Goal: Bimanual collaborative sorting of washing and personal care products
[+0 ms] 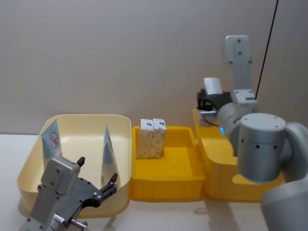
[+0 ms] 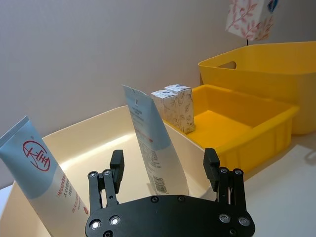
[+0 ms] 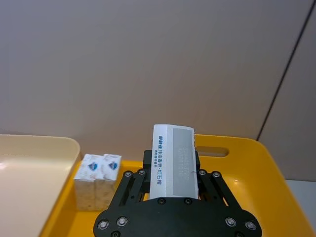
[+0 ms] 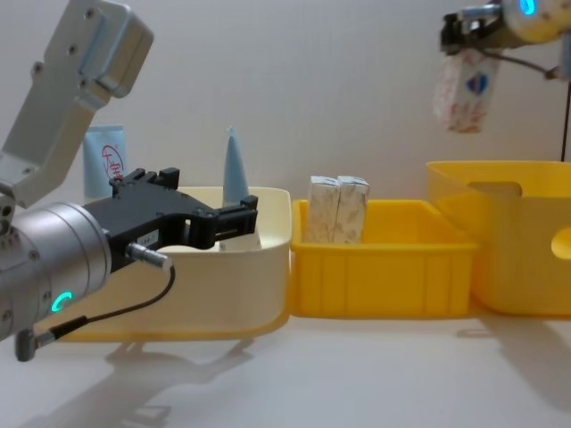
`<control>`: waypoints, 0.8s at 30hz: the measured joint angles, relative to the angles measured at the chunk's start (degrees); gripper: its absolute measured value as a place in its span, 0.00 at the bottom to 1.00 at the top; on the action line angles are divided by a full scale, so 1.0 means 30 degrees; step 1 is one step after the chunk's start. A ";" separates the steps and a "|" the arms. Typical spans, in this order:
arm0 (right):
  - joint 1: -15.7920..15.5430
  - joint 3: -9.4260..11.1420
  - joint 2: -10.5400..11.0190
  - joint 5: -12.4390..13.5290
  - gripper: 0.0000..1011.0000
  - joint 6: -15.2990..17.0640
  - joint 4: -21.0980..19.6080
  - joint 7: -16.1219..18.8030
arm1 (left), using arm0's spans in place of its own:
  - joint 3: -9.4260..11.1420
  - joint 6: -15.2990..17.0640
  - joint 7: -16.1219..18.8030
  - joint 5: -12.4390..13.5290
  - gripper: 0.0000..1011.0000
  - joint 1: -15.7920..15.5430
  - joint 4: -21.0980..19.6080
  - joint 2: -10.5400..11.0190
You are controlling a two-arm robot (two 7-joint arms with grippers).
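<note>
Two light-blue-and-white tubes stand in the cream bin [image 1: 86, 117]: one at its left [image 1: 51, 140] with a red round logo, one nearer the middle [image 1: 108, 154]. My left gripper [image 1: 97, 169] is open at the bin's front, its fingers either side of the middle tube [image 2: 148, 133] but short of it. Two white cartons [image 1: 151, 138] stand upright side by side in the shallow yellow tray [image 1: 168, 179]. My right gripper [image 4: 473, 31] is shut on a third carton [image 4: 464, 89], hanging high above the deep yellow bin [image 4: 517, 241].
The three containers sit in a row, touching: cream bin left, tray middle, deep bin right. A plain wall stands close behind them. Bare white table lies in front of them.
</note>
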 joint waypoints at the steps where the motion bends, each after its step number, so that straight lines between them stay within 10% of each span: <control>1: 0.0006 0.0037 0.0061 -0.0075 0.39 0.0042 -0.0076 -0.0072 | 0.0001 0.0000 0.0000 0.0000 0.99 0.0000 0.0000 0.0000; 24: 0.0628 0.1436 0.1179 -0.1573 0.39 0.1773 0.1502 -0.1563 | -0.0001 0.0000 0.0000 -0.0001 0.99 0.0000 0.0000 0.0000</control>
